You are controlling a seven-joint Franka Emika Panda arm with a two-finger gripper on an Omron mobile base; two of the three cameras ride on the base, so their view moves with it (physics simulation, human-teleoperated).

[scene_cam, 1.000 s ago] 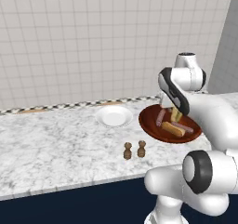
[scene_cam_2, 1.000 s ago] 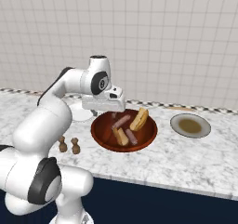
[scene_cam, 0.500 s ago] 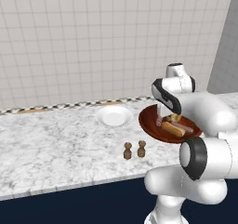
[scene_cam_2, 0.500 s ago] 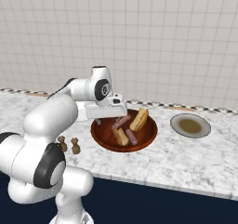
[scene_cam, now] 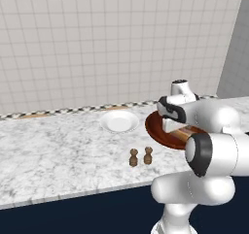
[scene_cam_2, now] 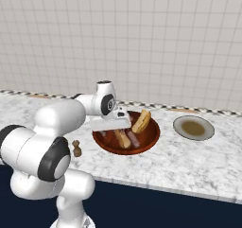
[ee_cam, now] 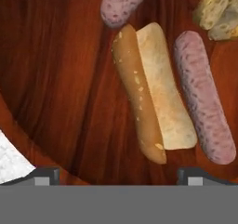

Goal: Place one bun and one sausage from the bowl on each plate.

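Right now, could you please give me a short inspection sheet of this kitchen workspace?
Surface: grey-white marbled counter, dark front below.
Job's things: reddish-brown bowl holds two buns and two sausages; the nearer bun lies beside a sausage, the other bun leans on the far rim. One white plate left of the bowl, bare. Another plate right of the bowl, its centre brownish.
Clutter: two small brown shakers near the counter's front edge.
Grippers: gripper open, low over the bowl, pointing at the nearer bun, holding nothing.
Cables: nothing seen.
Surroundings: pale tiled wall, checkered trim at its foot.
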